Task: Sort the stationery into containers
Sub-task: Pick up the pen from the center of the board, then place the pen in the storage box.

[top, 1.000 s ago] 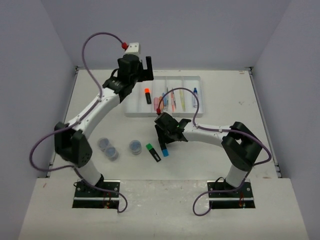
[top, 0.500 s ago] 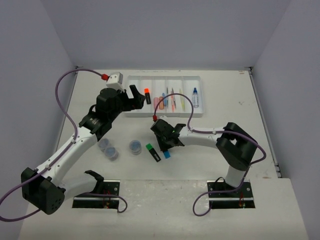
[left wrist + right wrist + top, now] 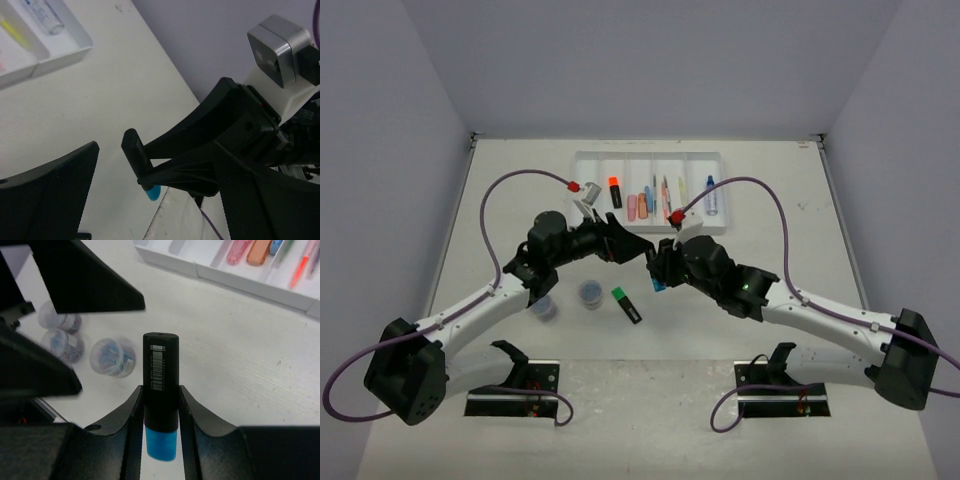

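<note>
Inspecting the middle of the tabletop point(image 3: 780, 200), we find both arms converged just in front of the white tray point(image 3: 577, 195). The right end effector point(image 3: 160, 390) is clamped on the blue highlighter point(image 3: 160, 365), a black-bodied one. It grips low on the barrel near the blue end, and the item appears lifted off the surface. The left end effector point(image 3: 618, 243) has its jaws wide apart and holds nothing. In the left wrist view, a finger of the right arm and the blue tip sit inside that gap.

Risks noted:
- Contact between the arms. The two end effectors are just beside each other, so in our judgement a sweep toward the tray by either one could strike the other.
- Loss of the item. Most of the barrel projects beyond the pads, so a knock could pivot it or pull it free.
- Disturbed stock. A dropped item could land near the green highlighter point(image 3: 627, 304) or the clear tubs point(image 3: 111, 356) waiting on the tabletop.
- Misfiling. The orange highlighter point(image 3: 615, 190) already lies in the tray, and a tilted release could put the blue one across a divider.
</note>
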`<state>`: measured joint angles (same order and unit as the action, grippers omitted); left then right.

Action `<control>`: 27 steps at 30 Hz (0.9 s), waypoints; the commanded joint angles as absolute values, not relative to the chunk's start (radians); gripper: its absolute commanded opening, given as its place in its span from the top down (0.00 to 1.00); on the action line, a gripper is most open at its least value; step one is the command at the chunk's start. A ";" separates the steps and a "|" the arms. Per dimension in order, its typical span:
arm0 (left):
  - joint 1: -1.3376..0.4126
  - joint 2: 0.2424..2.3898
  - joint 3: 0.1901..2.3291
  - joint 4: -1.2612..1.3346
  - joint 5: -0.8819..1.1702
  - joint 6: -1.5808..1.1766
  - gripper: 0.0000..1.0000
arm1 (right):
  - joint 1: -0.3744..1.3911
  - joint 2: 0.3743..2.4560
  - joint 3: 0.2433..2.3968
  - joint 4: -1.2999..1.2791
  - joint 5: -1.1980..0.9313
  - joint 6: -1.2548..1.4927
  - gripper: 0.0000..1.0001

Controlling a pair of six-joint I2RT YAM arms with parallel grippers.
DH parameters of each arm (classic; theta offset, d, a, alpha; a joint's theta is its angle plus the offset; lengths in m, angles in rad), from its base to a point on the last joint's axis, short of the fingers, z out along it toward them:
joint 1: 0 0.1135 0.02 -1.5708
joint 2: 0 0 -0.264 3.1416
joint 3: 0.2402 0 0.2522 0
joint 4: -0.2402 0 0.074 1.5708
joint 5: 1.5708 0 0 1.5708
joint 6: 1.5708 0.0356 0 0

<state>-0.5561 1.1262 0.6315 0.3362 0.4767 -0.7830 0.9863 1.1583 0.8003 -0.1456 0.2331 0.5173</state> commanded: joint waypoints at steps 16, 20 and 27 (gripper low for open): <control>-0.645 1.243 0.655 0.571 0.553 -0.870 0.85 | 0.989 0.996 0.761 0.002 0.220 0.461 1.00; -0.647 1.241 0.696 0.517 0.520 -0.833 1.00 | 0.989 1.009 0.763 0.017 0.218 0.453 0.88; -0.586 1.420 1.044 -0.129 -0.210 -0.564 1.00 | 0.989 1.090 0.797 -0.130 0.368 0.497 0.01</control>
